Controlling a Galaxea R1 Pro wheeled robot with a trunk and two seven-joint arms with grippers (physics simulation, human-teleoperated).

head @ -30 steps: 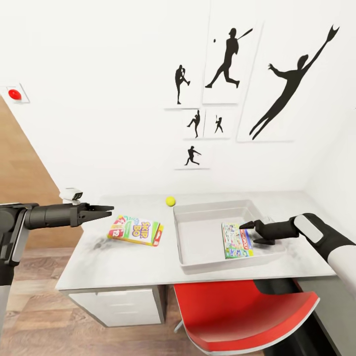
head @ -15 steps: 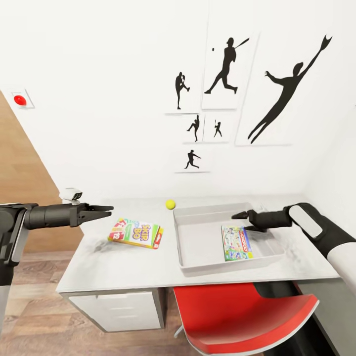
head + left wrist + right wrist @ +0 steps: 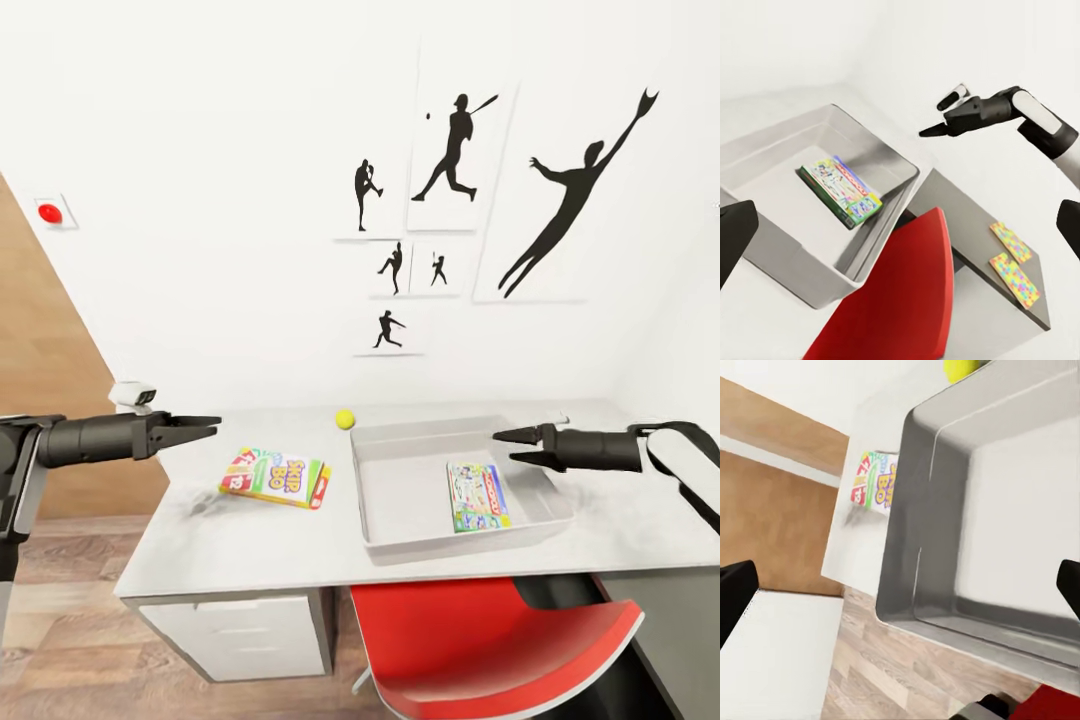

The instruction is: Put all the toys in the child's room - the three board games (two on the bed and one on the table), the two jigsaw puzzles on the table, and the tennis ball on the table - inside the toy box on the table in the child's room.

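The toy box (image 3: 440, 543) sits on the right part of the table (image 3: 230, 540). A blue board game (image 3: 477, 495) lies flat inside it. My right gripper (image 3: 510, 446) hovers open above the box's right side, clear of that game. A yellow-green-red board game (image 3: 277, 475) lies on the table left of the box, and the tennis ball (image 3: 345, 419) rests behind it near the wall. My left gripper (image 3: 212, 427) is open, above the table's left end. In the left wrist view two jigsaw puzzles (image 3: 1012, 259) lie on the table's dark section beyond the toy box (image 3: 881, 225).
A red chair (image 3: 500, 640) is tucked under the table in front of the box. White drawers (image 3: 240, 625) stand under the table's left part. Walls close off the back and right. A wooden panel (image 3: 40, 400) stands at the left.
My right gripper has lifted off the blue board game in the toy box, drawn back to the right and now stands open. The left arm has held still. The camera shifted slightly.
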